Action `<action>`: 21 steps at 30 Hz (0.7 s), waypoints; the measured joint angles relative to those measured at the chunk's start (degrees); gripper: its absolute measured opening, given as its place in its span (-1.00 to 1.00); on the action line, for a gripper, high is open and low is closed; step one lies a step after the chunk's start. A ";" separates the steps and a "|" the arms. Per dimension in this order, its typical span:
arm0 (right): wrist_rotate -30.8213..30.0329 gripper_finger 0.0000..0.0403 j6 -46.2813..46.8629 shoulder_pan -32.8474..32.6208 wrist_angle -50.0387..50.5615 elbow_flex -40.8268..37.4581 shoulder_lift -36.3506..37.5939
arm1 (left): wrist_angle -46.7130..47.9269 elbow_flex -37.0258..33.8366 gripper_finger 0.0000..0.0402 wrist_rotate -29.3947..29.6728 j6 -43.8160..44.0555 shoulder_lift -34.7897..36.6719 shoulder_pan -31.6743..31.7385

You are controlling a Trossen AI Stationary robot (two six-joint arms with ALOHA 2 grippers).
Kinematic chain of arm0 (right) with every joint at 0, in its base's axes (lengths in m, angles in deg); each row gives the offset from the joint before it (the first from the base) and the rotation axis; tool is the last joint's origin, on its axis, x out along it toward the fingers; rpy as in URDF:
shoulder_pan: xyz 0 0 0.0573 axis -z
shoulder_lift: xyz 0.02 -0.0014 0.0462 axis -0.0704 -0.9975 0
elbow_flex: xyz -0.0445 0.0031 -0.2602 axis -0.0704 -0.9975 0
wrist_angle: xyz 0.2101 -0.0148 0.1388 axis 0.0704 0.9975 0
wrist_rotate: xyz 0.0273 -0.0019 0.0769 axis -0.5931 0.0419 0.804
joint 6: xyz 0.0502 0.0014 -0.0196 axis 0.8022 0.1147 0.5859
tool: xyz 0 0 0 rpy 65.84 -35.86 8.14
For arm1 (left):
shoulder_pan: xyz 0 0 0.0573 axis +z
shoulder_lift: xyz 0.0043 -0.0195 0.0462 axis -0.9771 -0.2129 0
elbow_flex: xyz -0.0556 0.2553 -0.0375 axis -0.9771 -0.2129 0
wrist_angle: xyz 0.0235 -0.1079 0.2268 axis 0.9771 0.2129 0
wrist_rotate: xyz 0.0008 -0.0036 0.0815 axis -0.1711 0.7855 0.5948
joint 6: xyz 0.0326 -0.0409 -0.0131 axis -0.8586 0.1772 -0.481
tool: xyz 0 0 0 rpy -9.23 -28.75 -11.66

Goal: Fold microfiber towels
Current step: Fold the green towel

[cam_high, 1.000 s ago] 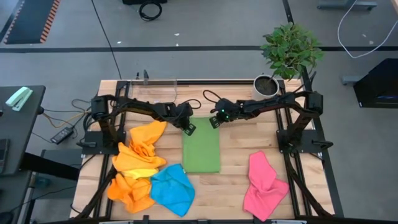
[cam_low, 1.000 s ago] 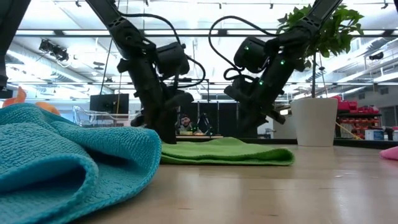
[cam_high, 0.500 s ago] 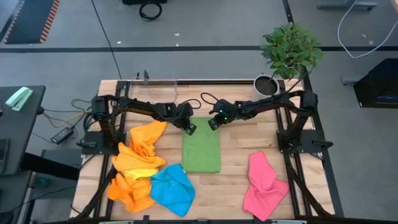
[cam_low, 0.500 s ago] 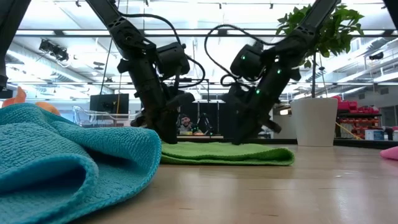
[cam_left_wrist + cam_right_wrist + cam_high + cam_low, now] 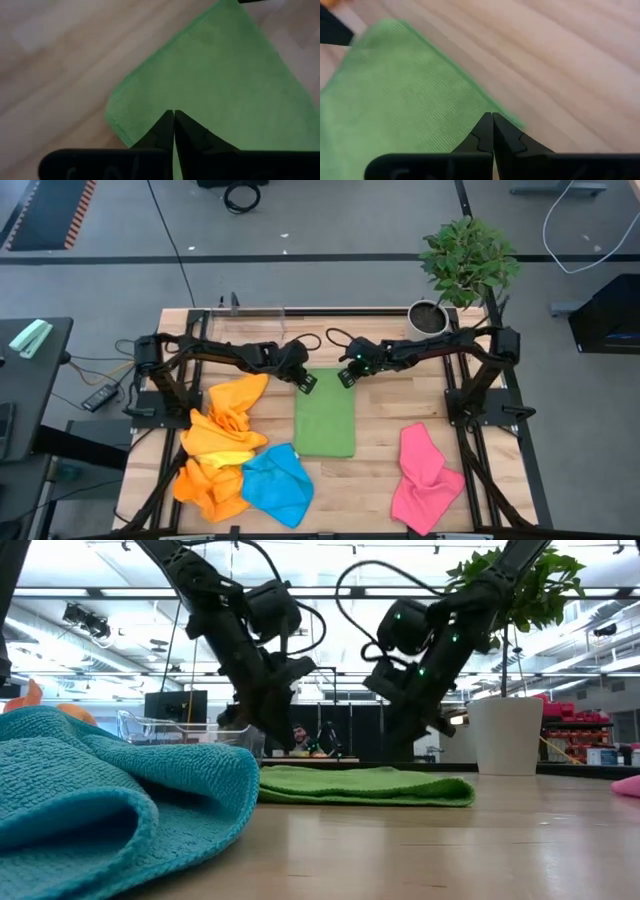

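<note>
At the centre of the wooden surface (image 5: 375, 410), the folded green microfiber towel (image 5: 325, 423) is lying flat. The left pincer (image 5: 305, 385) and right pincer (image 5: 346, 376) are hovering over its far corners, fingers together, gripping nothing. Each should be gripping one corner squarely, keeping edges aligned.

The left gripper (image 5: 262, 730) has lifted off the green towel (image 5: 365, 785); the right gripper (image 5: 400, 745) swung back.

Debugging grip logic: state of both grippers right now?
Left gripper: closed, empty, above the green towel at its far-left corner.
Right gripper: closed, empty, above its far-right corner.
</note>
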 joint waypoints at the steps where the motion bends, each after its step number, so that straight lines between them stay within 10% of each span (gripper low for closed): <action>1: 0.18 -0.98 -0.27 -0.33 0.56 0.00 0.65 | 0.20 0.00 -0.95 0.13 -0.82 0.19 0.02; 21: -3.03 -0.98 3.67 -8.41 3.03 0.26 -4.34 | -0.44 0.02 -0.94 1.21 -6.40 -5.93 2.97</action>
